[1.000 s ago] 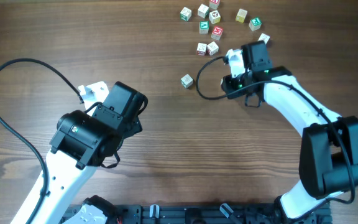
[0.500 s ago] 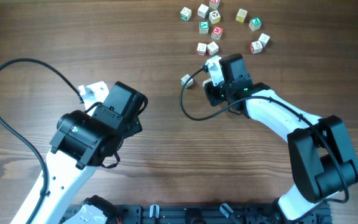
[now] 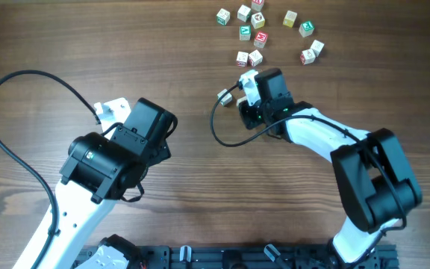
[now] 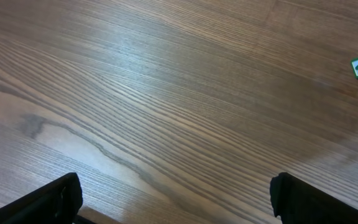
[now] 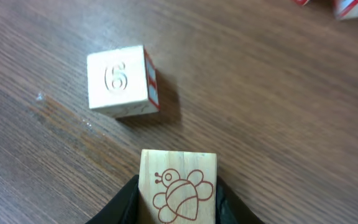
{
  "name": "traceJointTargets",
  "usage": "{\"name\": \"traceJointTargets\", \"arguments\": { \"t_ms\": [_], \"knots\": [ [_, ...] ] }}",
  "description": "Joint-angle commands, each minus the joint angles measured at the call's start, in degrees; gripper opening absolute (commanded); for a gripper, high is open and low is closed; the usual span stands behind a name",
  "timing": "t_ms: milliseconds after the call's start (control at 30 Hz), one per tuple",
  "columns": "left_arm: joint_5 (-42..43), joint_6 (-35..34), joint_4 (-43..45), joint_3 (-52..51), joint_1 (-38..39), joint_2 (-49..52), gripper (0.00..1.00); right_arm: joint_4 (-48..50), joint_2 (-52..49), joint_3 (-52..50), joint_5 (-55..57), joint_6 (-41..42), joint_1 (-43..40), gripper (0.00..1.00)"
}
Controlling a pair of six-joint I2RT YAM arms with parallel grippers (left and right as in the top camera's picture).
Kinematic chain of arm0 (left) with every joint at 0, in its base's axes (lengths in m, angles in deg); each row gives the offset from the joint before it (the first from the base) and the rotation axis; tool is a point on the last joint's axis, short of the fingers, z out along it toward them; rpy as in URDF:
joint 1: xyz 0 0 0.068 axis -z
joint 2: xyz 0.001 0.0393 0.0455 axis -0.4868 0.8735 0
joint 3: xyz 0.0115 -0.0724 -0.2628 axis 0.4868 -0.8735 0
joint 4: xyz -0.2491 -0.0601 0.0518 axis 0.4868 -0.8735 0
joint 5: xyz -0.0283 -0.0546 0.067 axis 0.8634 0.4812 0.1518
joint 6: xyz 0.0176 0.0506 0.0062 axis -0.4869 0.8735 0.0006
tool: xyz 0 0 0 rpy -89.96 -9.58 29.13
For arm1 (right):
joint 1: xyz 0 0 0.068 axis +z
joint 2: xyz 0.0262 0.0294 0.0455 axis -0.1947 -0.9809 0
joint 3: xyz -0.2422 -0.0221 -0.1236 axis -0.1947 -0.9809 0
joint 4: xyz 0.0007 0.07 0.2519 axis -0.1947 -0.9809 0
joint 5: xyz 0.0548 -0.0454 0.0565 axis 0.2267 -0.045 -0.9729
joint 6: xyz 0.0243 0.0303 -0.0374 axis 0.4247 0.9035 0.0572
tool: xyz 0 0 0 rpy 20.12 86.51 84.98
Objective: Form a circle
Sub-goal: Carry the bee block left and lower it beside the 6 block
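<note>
Circle not formed yet, I'd say: cubes lie scattered at the top of the overhead frame. Right pincer clamps a bee cube just short of the number cube, upper left of its own view. Left pincer gapes wide over the tabletop; nearly all arranging remains

My right claw is clamped on a bee cube, with the arm stretched out low, just right of the lone cube. My left claw gapes wide and empty, well left of that cube.
</note>
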Motion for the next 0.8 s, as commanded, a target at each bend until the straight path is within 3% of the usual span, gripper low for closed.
{"name": "traceJointTargets", "arguments": {
  "t_ms": [0,667,767],
  "knots": [
    [-0.2,0.3,0.0,-0.3,-0.2,-0.4,1.00,0.3,-2.7,-0.2,0.3,0.6,0.3,0.29],
    [-0.2,0.3,0.0,-0.3,-0.2,-0.4,1.00,5.1,-3.0,-0.2,0.6,0.5,0.3,0.37],
    [-0.2,0.3,0.0,-0.3,-0.2,-0.4,1.00,5.0,-3.0,-0.2,0.6,0.5,0.3,0.43]
  ]
}}
